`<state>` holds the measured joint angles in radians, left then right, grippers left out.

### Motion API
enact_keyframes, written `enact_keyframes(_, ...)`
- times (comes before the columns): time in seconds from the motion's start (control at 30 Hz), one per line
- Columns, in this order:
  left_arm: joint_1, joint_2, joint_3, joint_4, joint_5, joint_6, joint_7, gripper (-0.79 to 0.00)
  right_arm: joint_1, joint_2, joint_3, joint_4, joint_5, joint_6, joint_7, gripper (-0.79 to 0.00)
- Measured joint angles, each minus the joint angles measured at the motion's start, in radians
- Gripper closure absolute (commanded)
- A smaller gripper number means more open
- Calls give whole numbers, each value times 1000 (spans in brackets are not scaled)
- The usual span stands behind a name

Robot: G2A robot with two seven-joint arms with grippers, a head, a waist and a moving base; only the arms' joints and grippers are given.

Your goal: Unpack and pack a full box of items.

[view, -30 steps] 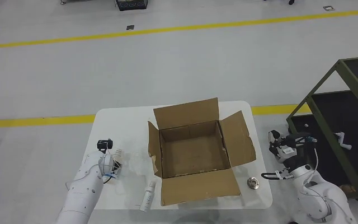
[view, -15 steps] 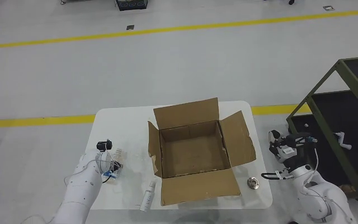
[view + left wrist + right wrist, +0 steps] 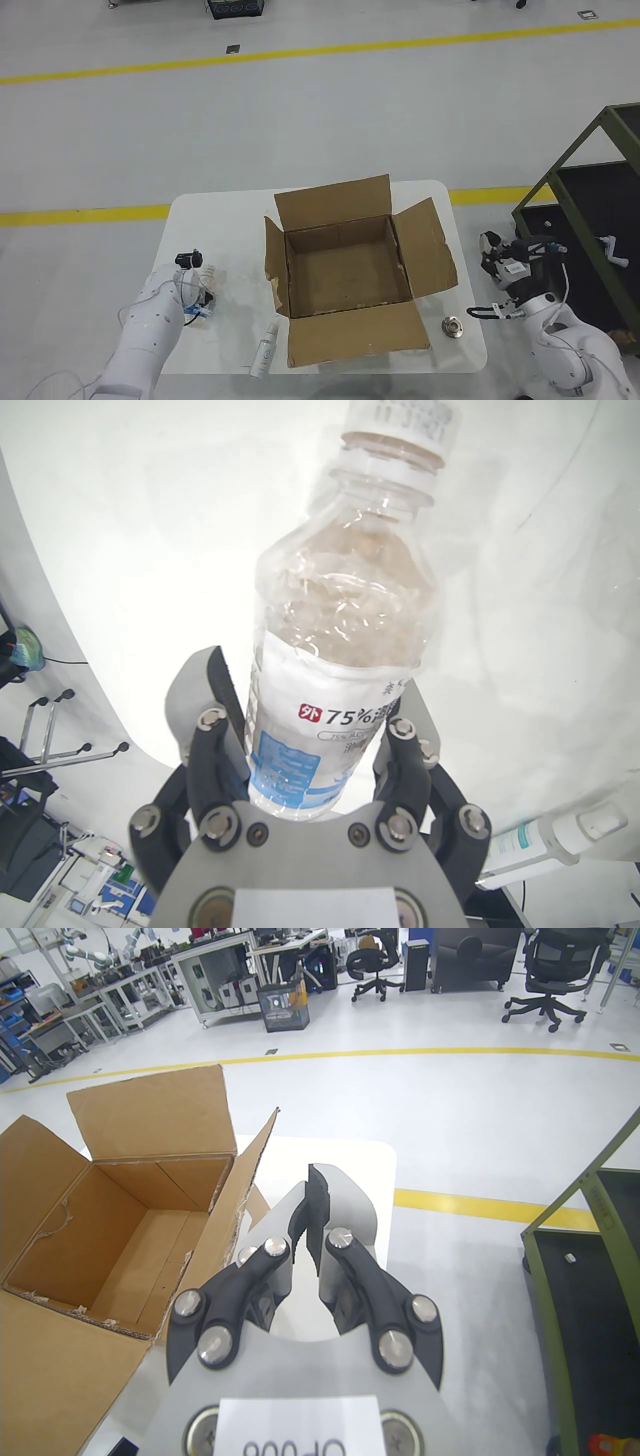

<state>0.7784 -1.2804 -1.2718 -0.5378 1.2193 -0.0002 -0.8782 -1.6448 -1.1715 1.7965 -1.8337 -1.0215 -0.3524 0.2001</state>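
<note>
A clear plastic bottle (image 3: 345,610) with a white cap and a white-and-blue label is in my left gripper (image 3: 320,700), which is closing on its labelled lower half. In the top view this bottle (image 3: 206,284) is low over the table's left part, left of the open cardboard box (image 3: 345,270). The box stands in the middle of the white table (image 3: 215,225), flaps spread, with nothing inside. My right gripper (image 3: 312,1188) is shut on nothing. It hangs at the table's right edge (image 3: 495,250), beside the box's right flap (image 3: 250,1188).
A white tube-like bottle (image 3: 264,350) lies near the front edge, left of the box's front flap, also seen in the left wrist view (image 3: 550,840). A small round metal piece (image 3: 453,327) lies at the front right. A green metal rack (image 3: 585,180) stands right of the table.
My left arm has shifted slightly, its elbow swinging left, but the bottle has not moved with it. The right arm and the box have not moved.
</note>
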Motion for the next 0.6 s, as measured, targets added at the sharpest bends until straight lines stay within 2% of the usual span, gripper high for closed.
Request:
enact_keyframes(0.2,-5,8,-16,-16,-17,-8,-6,0,4,1,-6,5,1,2,-1,0)
enact_keyframes(0.33,6,27,-60,-93,-43,-4,-48,0,16,1,-4,22,53,0,6,0)
enact_keyframes(0.37,12,33,-74,-122,-49,0,-64,0,20,1,-3,28,71,-4,19,-40)
enact_keyframes(0.43,36,47,-112,-209,-71,5,-112,0,32,4,-7,41,108,-23,77,-385)
enact_keyframes(0.47,50,53,-130,-253,-81,8,-137,0,40,5,-7,47,125,-28,104,-785)
enact_keyframes(0.6,140,80,-219,-507,-125,25,-267,0,78,10,-25,74,191,-49,227,-785)
